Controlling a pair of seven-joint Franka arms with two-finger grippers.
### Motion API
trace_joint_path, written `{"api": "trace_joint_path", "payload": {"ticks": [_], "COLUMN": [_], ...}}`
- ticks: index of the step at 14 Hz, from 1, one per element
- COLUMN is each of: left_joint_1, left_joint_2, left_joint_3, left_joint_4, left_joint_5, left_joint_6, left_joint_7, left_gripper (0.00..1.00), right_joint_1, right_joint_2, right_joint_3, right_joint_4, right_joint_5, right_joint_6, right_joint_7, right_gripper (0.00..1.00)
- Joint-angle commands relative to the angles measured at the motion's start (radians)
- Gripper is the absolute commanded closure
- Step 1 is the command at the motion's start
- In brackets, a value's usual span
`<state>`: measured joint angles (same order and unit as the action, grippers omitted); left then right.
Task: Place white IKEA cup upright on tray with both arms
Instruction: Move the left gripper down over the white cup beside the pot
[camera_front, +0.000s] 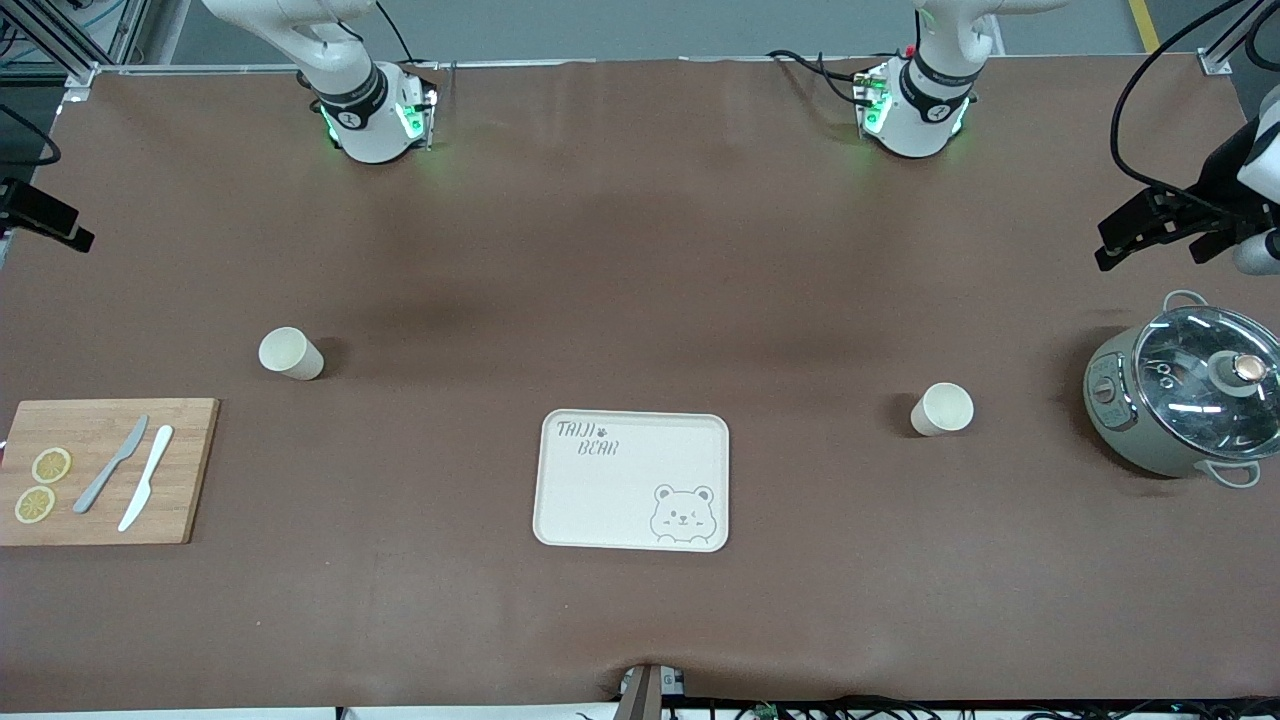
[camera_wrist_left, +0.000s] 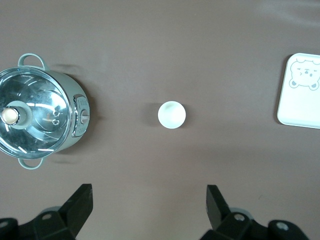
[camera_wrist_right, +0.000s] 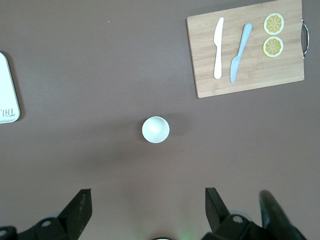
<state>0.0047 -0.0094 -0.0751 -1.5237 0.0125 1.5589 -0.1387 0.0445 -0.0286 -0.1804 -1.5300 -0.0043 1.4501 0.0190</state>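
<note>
Two white round cups stand mouth up on the brown table cover (camera_front: 640, 250). One cup (camera_front: 291, 353) is toward the right arm's end and the other cup (camera_front: 941, 409) toward the left arm's end. There is one cream-white rectangular tray with grey lettering and a drawn bear face (camera_front: 630, 480). It lies mid-table, between the cups and nearer to the front camera than either, well apart from both.

One wooden cutting board (camera_front: 190, 470) lies at the right arm's end. It carries two lemon slices (camera_front: 51, 465) (camera_front: 35, 504) and two knives side by side (one grey (camera_front: 112, 464), one white (camera_front: 146, 491)). One grey-green pot with a glass lid (camera_front: 1180, 400) sits at the left arm's end, just beside the nearer cup.

The left gripper (camera_wrist_left: 147, 200) hangs over the table between that cup and the pot, fingers spread wide and gripping nothing. The right gripper (camera_wrist_right: 147, 200) hangs over the table by the other cup, equally spread and unloaded.

The front view's edge cuts off part of the pot, and both arms run out of the top of that view. Each wrist view shows only an edge of the tray.
</note>
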Motion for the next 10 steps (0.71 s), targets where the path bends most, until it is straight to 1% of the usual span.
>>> {"api": "trace_joint_path", "payload": {"ticks": [1, 3, 6, 9, 10], "left_joint_1": [0.004, 0.006, -0.002, 0.001, 0.001], "left_joint_2": [0.011, 0.019, 0.058, 0.113, 0.124], "left_joint_3": [-0.003, -0.002, -0.002, -0.003, -0.003], "left_joint_4": [0.022, 0.022, 0.056, 0.048, 0.045], "left_joint_5": [0.015, 0.007, 0.017, 0.017, 0.017], "left_joint_6": [0.001, 0.001, 0.001, 0.004, 0.019], "left_joint_7": [0.017, 0.018, 0.008, -0.006, -0.004], "left_gripper": [0.00, 0.00, 0.00, 0.00, 0.00], "right_joint_1": [-0.011, -0.011, -0.011, -0.014, -0.014], "right_joint_2": [-0.016, -0.016, -0.014, -0.008, 0.008], "right_joint_3": [0.009, 0.009, 0.009, 0.009, 0.009], "right_joint_4": [-0.004, -0.004, -0.004, 0.005, 0.016], "right_joint_5": [0.000, 0.000, 0.000, 0.001, 0.001], "right_joint_6": [-0.004, -0.004, 0.001, 0.006, 0.006], "right_joint_7": [0.009, 0.009, 0.007, 0.009, 0.006], "right_gripper": [0.00, 0.00, 0.00, 0.00, 0.00]}}
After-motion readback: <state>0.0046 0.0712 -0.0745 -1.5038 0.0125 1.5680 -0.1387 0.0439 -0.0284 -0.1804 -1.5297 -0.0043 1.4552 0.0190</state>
